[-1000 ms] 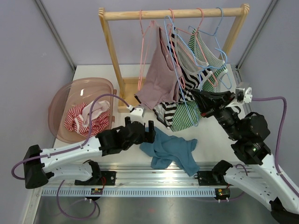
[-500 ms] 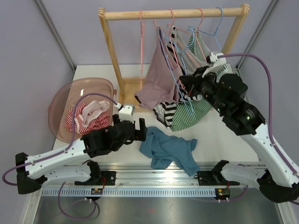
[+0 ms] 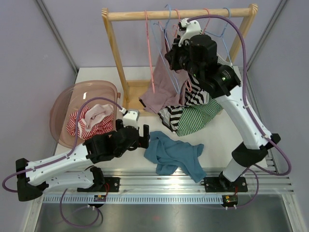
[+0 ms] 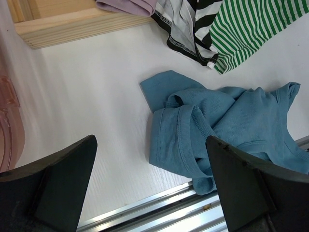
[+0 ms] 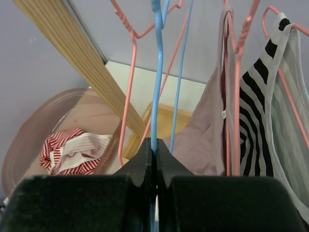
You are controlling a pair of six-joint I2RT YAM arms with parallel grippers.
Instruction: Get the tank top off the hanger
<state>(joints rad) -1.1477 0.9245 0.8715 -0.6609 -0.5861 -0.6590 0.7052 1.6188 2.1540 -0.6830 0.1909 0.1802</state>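
Note:
A blue tank top (image 3: 176,154) lies crumpled on the white table near the front rail. It also shows in the left wrist view (image 4: 217,121). My left gripper (image 3: 145,135) is open and empty just left of it, low over the table (image 4: 150,145). My right gripper (image 3: 175,57) is raised beside the wooden rack and shut on the wire of a blue hanger (image 5: 155,72). That hanger (image 3: 164,19) reaches up to the rail and its visible wire carries no cloth. A mauve top (image 3: 161,92) hangs on a pink hanger (image 5: 236,72) beside it.
The wooden rack (image 3: 135,14) also holds a black-and-white striped top (image 3: 193,99) and a green striped top (image 3: 200,116), both draping to the table. A bare pink hanger (image 3: 149,58) hangs at the left. A pink basin (image 3: 65,104) at the left holds red striped clothes (image 3: 89,121).
My right arm has swung across to the rail, carrying the blue hanger left. My left gripper has drawn back a little to the left.

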